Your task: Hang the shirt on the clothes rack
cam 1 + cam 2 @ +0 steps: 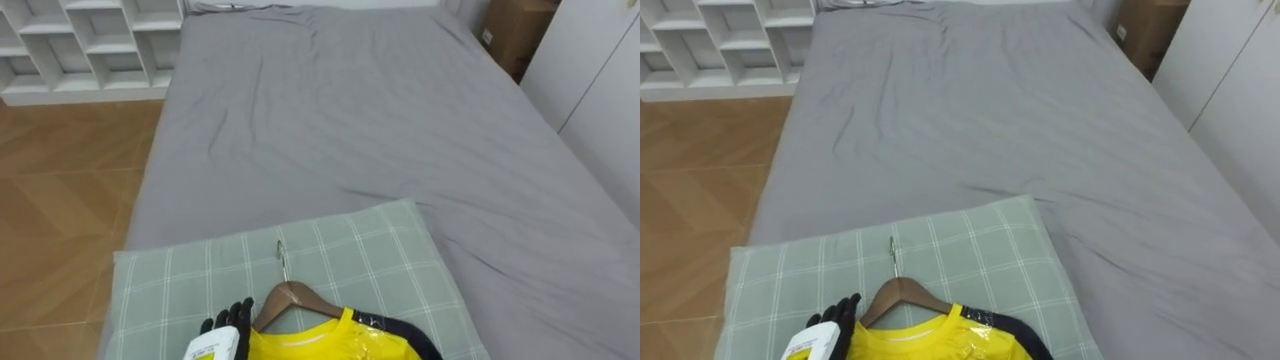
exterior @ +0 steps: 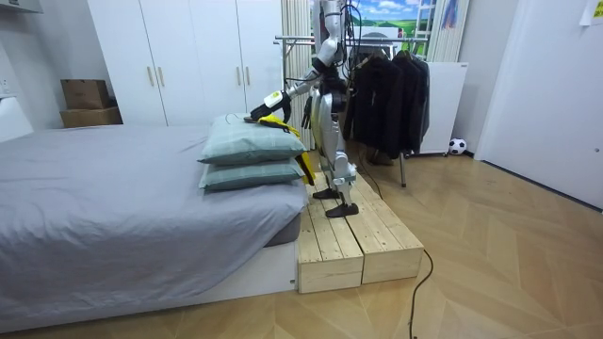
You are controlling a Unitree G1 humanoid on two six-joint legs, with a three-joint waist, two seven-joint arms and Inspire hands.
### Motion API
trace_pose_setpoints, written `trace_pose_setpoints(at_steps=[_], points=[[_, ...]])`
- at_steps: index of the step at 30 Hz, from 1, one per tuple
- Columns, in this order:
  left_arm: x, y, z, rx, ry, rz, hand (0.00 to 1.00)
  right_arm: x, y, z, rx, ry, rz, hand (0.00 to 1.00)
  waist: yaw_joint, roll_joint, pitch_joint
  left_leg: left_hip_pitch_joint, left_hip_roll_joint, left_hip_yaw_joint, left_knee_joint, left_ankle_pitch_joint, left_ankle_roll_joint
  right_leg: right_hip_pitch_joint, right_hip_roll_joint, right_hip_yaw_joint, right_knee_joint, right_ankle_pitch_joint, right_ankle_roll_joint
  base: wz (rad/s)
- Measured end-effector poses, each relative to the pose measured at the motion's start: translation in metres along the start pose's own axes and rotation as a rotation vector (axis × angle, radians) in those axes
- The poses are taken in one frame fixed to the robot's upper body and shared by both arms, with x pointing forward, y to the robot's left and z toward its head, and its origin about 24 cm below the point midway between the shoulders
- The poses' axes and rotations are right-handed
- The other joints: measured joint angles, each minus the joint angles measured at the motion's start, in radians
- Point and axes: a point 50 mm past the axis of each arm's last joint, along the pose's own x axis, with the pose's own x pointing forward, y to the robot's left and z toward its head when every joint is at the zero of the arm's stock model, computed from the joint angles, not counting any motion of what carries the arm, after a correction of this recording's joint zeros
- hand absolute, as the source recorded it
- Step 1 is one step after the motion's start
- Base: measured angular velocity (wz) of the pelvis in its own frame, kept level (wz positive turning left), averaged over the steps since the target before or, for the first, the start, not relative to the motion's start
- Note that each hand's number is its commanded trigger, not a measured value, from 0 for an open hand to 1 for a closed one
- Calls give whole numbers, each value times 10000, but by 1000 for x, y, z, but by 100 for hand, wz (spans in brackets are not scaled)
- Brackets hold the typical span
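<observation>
- Robot stood on the wooden platform at the bed, facing the stacked pillows.
- The clothes rack, hung with dark garments, was right behind it.
- Yellow shirt lay on the top pillow, already threaded on the wooden hanger. The metal hook pointed up the bed, away from the robot.
- Left hand was at the hanger's left shoulder. Its fingers were fairly straight, held above the pillow just beside the wood and not closed round anything.
- Judgement: step in hand was taking hold of the hanger; the hanging itself was not yet begun.
- To do it well:
  - Grip the wood near the neck, under the hook, so the load hangs level.
  - Catch the wood itself, not only cloth, or the shirt may slide off one arm.
  - Lift straight up off the soft pillow before turning.
  - Keep the hook free and upright for the rail.
</observation>
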Motion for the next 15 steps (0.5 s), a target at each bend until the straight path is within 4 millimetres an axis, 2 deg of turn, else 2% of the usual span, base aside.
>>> trace_pose_setpoints(at_steps=[10, 15], points=[[5, -3, -5, 140, 176, -480, 0, 0, 1, 1, -86, 46, 77, 0, -4, -58, 43, -20, 3, 2, -10, 0, 0, -29, 12, 9, -4, 0, 0, 0], [9, -2, -15, -25, 761, -718, 0, 0, 1, 0, -59, 144, 280, 0, 44, -176, -4, -67, 14, 23, -5, 9, 1, -154, 21, 44, 18, 13, -20, -1]])
